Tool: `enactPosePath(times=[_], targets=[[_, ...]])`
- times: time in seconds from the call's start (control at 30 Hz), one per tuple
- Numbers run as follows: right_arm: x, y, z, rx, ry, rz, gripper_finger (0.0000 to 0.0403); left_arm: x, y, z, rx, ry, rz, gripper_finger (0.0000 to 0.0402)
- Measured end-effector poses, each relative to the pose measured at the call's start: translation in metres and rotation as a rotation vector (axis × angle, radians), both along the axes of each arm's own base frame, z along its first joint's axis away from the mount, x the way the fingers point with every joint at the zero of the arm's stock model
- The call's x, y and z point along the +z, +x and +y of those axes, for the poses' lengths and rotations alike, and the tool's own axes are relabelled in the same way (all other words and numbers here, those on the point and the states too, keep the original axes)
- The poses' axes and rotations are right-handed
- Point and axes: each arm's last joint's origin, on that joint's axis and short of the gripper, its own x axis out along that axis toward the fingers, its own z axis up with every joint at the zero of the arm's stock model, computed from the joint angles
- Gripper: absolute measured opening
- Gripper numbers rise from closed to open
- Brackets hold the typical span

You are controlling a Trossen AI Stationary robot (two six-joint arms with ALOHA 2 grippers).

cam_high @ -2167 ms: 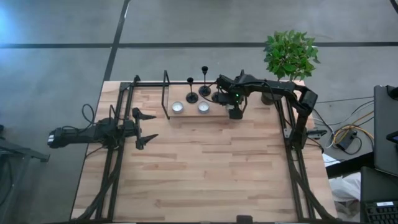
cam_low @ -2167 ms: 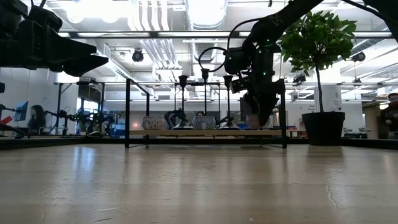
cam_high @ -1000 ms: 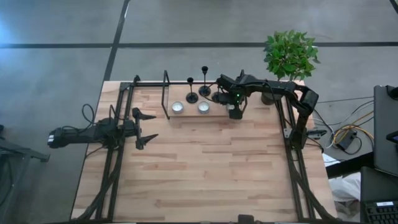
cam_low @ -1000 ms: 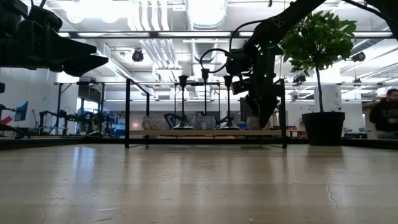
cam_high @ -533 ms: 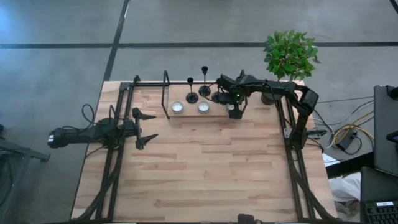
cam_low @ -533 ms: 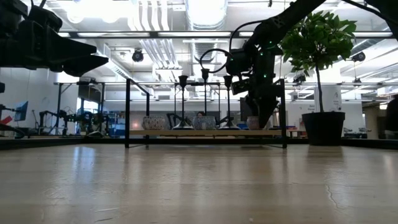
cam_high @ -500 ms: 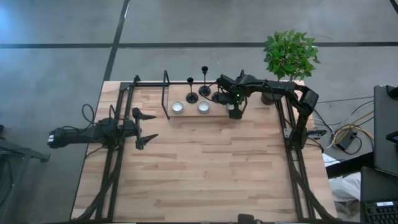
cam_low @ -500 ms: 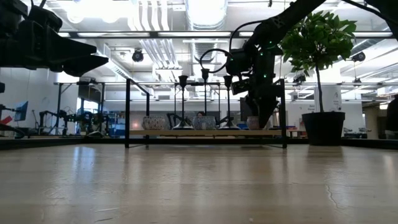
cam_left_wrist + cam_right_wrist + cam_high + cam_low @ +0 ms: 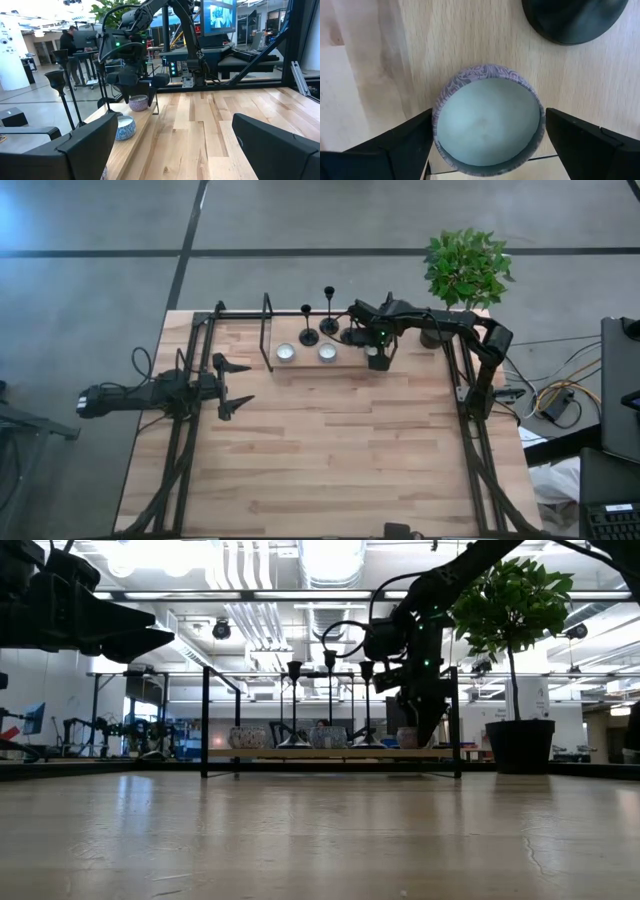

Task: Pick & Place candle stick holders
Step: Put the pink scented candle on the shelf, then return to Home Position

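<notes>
Wooden butcher-block table (image 9: 320, 450): left gripper (image 9: 236, 386) idles, fingers spread, at the left edge. Three black metal candlestick holders (image 9: 308, 326) stand along the far edge. Right gripper (image 9: 487, 135) hangs there with fingers wide around a small patterned round cup (image 9: 488, 119), not clamped.

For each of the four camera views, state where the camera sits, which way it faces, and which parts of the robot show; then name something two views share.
High view: overhead, straight down; both arms, left gripper, wooden table.
Low view: table height, facing the room; right arm descends beside three black metal candlestick holders.
Left wrist view: faces across the table, own dark fingers in the foreground, right arm beyond.
Right wrist view: straight down, right gripper straddling a small round patterned candle cup.
Shared: that cup also shows in the left wrist view.
</notes>
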Motion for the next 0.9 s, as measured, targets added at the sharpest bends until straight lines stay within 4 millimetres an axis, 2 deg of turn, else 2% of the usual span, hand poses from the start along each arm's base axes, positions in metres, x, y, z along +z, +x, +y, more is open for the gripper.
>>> enactPosePath(times=[0.9], targets=[[0.031, -0.008, 0.005, -0.004, -0.039, -0.088, 0.0364, 0.000, 0.000, 0.000, 0.000, 0.000, 0.000, 0.0399]])
